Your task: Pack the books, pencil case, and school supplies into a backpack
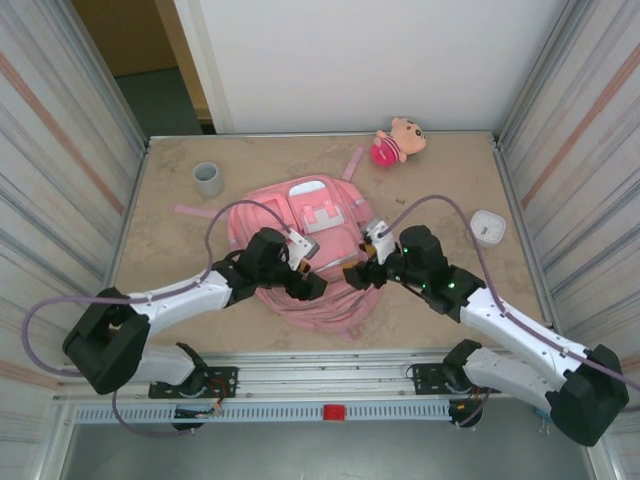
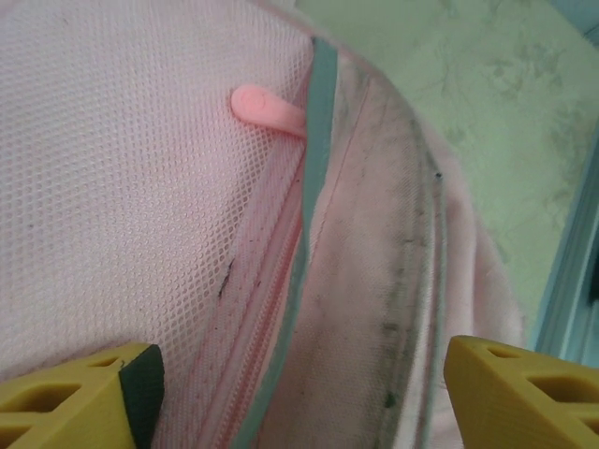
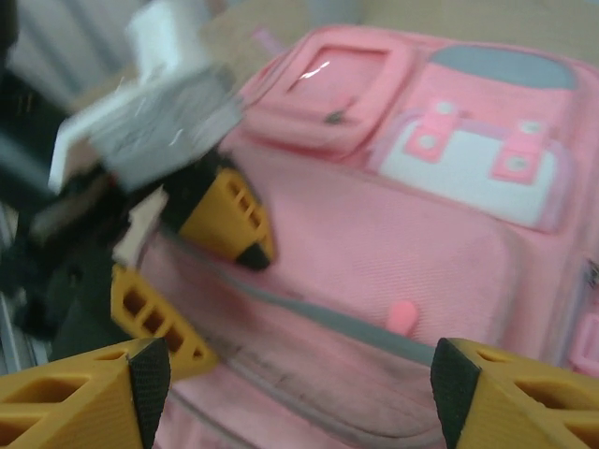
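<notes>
2 sets of jaws open, empty | left gripper (image 2: 299, 374), right gripper (image 3: 299, 379) at backpack (image 1: 330, 215) zip (image 2: 281, 281), likely zip step | next: pinch pull tab (image 2: 267, 106)

The pink backpack (image 1: 318, 215) lies flat before me in the middle of the table (image 1: 180, 290), pockets up, one end near the front edge. Its pink zip pull (image 2: 267, 106) lies flat.

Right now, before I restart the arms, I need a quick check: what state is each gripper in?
Left gripper: open, holding nothing, fingers either side of the backpack zip.
Right gripper: open, holding nothing, above the backpack.
</notes>
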Action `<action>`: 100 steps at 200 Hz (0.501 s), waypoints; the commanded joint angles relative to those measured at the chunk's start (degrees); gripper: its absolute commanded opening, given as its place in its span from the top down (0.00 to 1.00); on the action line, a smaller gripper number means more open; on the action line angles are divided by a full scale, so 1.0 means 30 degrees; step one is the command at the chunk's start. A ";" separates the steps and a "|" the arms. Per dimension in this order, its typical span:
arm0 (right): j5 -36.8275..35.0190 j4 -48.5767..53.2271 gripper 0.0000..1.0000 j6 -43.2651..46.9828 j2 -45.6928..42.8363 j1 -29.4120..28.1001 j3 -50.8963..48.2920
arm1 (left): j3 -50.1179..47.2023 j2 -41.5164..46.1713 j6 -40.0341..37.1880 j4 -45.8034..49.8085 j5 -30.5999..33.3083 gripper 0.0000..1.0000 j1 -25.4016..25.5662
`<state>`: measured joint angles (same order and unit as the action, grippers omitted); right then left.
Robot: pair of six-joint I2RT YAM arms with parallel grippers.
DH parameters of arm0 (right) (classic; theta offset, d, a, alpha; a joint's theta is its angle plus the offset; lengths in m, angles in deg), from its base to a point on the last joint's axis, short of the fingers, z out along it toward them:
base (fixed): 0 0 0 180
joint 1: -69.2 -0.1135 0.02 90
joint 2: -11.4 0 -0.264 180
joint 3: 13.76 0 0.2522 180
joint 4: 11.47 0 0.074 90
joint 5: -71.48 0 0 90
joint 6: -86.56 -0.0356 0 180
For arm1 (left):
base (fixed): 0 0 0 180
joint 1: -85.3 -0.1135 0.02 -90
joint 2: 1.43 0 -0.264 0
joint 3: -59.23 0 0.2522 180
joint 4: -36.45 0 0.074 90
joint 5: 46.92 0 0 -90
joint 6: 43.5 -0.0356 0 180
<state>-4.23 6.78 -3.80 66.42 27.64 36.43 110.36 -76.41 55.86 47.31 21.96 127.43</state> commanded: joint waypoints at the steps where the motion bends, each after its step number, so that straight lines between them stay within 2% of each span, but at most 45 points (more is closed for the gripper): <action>1: -0.0901 0.1694 0.26 0.6353 0.0990 -0.1624 0.1244 | -0.0424 0.2221 0.1915 -0.0119 0.1022 0.19 -0.0054; 20: -0.1542 0.1592 0.28 0.9370 0.2389 -0.2750 0.1567 | -0.0726 0.4065 0.3376 0.0698 0.3481 0.19 -0.0125; 50: -0.2370 0.0234 0.30 1.2346 0.5070 -0.3876 0.2115 | -0.1505 0.6917 0.4462 0.2071 0.6479 0.18 -0.0627; 75: -0.3898 -0.0759 0.30 1.5045 0.7317 -0.5035 0.2423 | -0.2539 0.8729 0.5439 0.2610 0.7464 0.18 -0.1622; 100: -0.5485 -0.2793 0.34 1.6732 0.9310 -0.5708 0.2307 | -0.3584 0.9751 0.7068 0.2689 0.7207 0.19 -0.2868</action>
<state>-14.53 4.82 36.81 90.55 11.99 41.92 102.49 -49.50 70.90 52.80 40.60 121.44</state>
